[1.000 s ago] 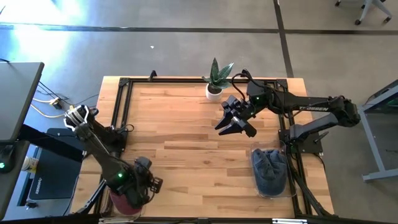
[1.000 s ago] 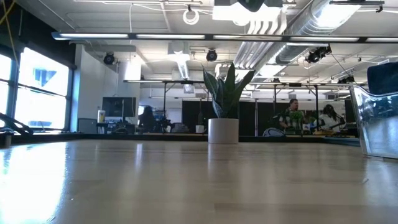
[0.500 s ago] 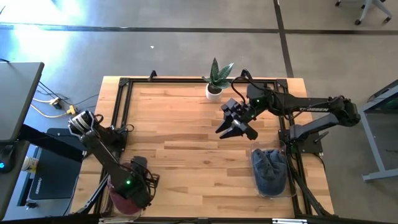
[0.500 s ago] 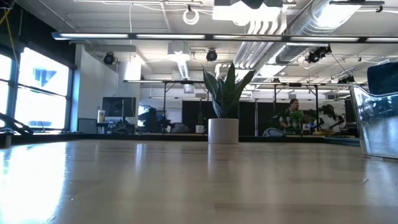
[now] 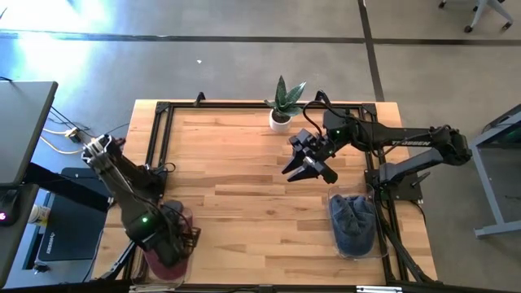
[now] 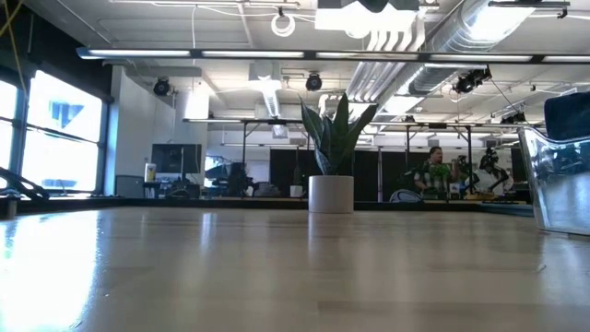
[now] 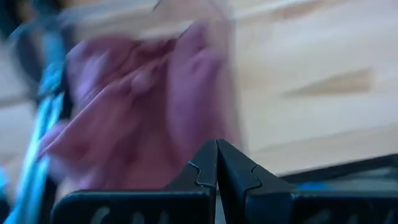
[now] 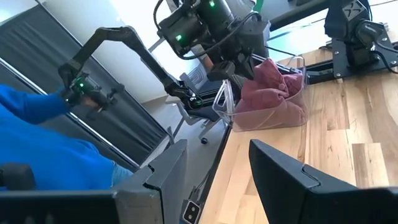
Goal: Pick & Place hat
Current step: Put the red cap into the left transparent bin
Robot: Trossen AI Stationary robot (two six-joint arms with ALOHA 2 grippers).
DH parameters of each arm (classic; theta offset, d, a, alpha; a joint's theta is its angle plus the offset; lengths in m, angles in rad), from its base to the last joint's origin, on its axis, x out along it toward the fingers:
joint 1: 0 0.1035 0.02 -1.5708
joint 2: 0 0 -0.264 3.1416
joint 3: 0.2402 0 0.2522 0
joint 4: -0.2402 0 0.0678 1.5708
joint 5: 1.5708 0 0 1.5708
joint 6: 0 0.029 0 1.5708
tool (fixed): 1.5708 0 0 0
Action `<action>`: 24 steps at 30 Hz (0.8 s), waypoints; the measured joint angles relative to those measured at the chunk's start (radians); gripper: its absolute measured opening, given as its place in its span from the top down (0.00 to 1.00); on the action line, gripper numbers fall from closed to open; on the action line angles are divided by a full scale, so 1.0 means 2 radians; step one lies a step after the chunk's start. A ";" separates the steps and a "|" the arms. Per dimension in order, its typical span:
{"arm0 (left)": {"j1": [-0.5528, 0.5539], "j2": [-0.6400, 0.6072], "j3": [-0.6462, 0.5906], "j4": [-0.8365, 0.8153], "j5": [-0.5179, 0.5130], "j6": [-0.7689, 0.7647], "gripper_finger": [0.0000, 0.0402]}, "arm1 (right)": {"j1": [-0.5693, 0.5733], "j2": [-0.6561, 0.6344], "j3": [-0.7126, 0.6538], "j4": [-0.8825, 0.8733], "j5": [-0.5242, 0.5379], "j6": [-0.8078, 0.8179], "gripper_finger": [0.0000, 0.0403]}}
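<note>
The left gripper [image 5: 172, 244] hangs over the clear bin [image 8: 231, 107] at the bench's [image 5: 236, 179] near-left corner, fingers [image 7: 205, 168] pressed together above the maroon hat [image 7: 143, 112], likely poised for a pick; the right gripper [image 5: 303, 169] waits mid-bench, fingers apart, empty

the scene is bright and evenly lit. a pale glare washes the floor [image 5: 49, 49] at the upper left of the high view. in the low view, ceiling lights [image 6: 286, 55] and a window [image 6: 60, 129] reflect as a sheen on the table [image 6: 184, 267], whose near part is out of focus. the left wrist view is heavily smeared: beyond the left gripper [image 7: 216, 163], the maroon cloth [image 7: 143, 118] is only a streaky blur. the right wrist view is crisp.
</note>
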 joint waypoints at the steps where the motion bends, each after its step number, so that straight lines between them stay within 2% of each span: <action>1: 0.000 -0.003 0.001 -0.003 0.022 0.000 1.00 | 0.000 0.000 0.000 0.000 0.000 -0.003 0.59; 4: 0.000 -0.003 0.000 -0.033 0.114 0.003 1.00 | 0.000 0.000 0.000 0.000 0.000 -0.008 0.59; 7: 0.000 -0.003 -0.012 -0.077 0.234 0.004 1.00 | 0.000 0.000 0.000 0.000 0.000 -0.012 0.59; 8: 0.000 -0.003 -0.018 -0.072 0.249 0.005 1.00 | 0.000 0.000 0.000 0.000 0.000 -0.012 0.59; 11: -0.005 -0.003 -0.036 -0.068 0.244 -0.019 1.00 | 0.000 0.000 0.000 0.000 -0.001 -0.016 0.59; 16: -0.027 -0.003 -0.083 -0.070 0.292 -0.029 1.00 | 0.000 0.000 0.000 0.000 -0.003 -0.016 0.59; 20: -0.037 -0.003 -0.103 -0.059 0.262 -0.039 1.00 | 0.000 0.000 0.000 0.000 -0.003 -0.013 0.59; 24: -0.036 -0.003 -0.130 -0.010 0.220 -0.040 1.00 | 0.000 0.000 0.000 0.000 -0.003 -0.009 0.59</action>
